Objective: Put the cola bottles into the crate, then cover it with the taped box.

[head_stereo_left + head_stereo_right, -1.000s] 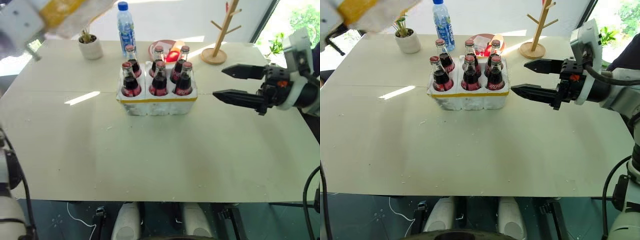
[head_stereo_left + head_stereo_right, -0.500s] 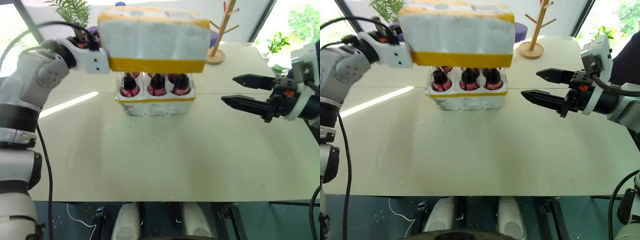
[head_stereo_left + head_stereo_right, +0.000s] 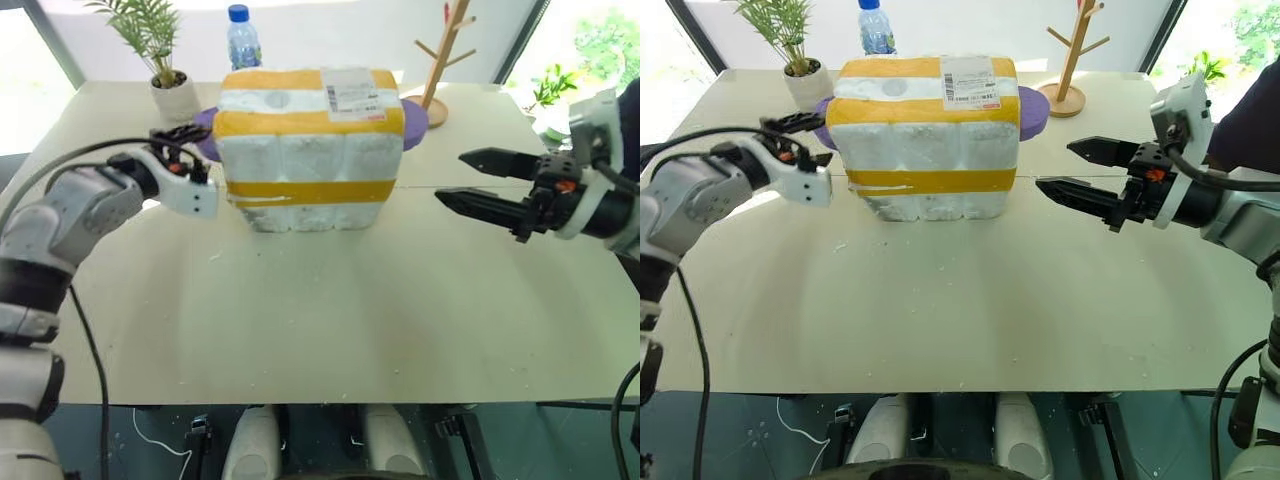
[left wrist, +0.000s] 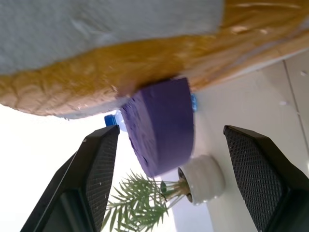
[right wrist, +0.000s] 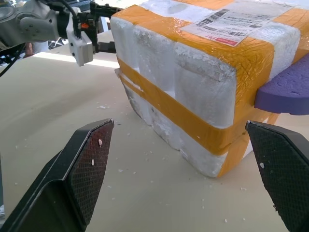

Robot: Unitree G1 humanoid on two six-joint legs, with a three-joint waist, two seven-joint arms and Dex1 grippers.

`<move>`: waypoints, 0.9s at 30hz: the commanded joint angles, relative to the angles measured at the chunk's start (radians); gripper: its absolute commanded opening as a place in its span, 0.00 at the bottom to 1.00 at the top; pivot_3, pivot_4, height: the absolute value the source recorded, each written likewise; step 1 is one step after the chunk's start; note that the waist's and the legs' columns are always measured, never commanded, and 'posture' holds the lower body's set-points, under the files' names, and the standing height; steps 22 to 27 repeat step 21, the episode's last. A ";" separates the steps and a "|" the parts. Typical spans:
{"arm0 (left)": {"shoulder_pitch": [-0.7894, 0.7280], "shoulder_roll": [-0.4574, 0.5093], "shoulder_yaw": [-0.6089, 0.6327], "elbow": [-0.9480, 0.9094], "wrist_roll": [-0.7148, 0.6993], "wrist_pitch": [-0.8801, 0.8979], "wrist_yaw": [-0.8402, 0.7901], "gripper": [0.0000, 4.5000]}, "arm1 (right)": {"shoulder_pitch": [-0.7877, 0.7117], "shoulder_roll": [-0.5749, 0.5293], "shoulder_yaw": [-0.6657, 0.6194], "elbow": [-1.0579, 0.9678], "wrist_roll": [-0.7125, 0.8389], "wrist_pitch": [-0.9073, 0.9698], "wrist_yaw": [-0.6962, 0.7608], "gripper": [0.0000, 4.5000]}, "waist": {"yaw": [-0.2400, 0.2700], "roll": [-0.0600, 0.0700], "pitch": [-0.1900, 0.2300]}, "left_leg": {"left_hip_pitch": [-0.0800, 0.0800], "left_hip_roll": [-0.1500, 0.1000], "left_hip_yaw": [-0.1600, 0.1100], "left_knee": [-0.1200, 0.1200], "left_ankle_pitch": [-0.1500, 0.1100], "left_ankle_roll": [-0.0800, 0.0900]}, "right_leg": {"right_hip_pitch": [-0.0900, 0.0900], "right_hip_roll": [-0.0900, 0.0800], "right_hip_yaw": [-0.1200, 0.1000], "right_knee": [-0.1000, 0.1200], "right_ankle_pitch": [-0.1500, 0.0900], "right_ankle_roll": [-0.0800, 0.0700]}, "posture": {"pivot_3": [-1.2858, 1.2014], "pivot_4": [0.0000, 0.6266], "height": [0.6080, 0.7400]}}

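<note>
A: Where's the taped box (image 3: 310,150) sitting?
B: Sitting right over the crate (image 3: 315,212). Left gripper (image 3: 183,133) is hanging released just beside the box; right gripper (image 3: 470,178) is gaping nearby

I count one taped box (image 3: 312,150) on the surface (image 3: 320,320), banded with three strips of yellow tape and bearing one white barcode label (image 3: 351,94). Two purple handles stick out of it, one per side (image 3: 416,110). Beneath it I see one crate (image 3: 310,212), only its lower edge showing. Behind stand one blue-capped water bottle (image 3: 241,38), one potted plant (image 3: 172,88) and one wooden branching stand (image 3: 445,55). I have two end effectors in view: the left end effector (image 3: 180,135) and the right end effector (image 3: 480,180).
</note>
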 commanded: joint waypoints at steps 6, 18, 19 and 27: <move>0.383 0.158 0.366 -0.175 -0.450 0.064 -0.173 0.84 | 0.046 -0.116 0.005 0.127 -0.148 -0.133 0.155 1.00 | 0.012 0.001 0.000 | 0.001 0.000 0.001 0.000 0.000 0.000 | 0.001 -0.004 -0.001 0.000 0.000 0.000 | 0.52 0.24 1.00; 0.296 0.291 0.653 -0.232 -1.522 1.275 -0.966 0.84 | -0.151 -0.110 0.191 0.320 -0.239 -0.197 0.378 1.00 | -0.017 0.002 0.000 | 0.003 -0.001 -0.001 0.000 0.000 0.000 | 0.003 0.001 -0.001 0.000 0.000 0.000 | 0.52 0.24 1.00; 0.285 0.298 0.650 -0.223 -1.522 1.286 -0.985 0.84 | -0.160 -0.106 0.201 0.330 -0.248 -0.201 0.387 1.00 | -0.017 0.002 0.000 | 0.003 -0.001 0.000 -0.001 0.000 0.000 | 0.003 0.001 -0.001 0.000 0.000 0.000 | 0.52 0.24 1.00; 0.244 0.306 0.613 -0.196 -1.488 1.284 -0.990 0.84 | -0.187 -0.090 0.222 0.359 -0.266 -0.208 0.397 1.00 | -0.017 0.003 0.000 | 0.004 -0.001 0.000 -0.001 0.000 0.000 | 0.003 0.001 0.000 0.000 0.000 0.000 | 0.52 0.24 1.00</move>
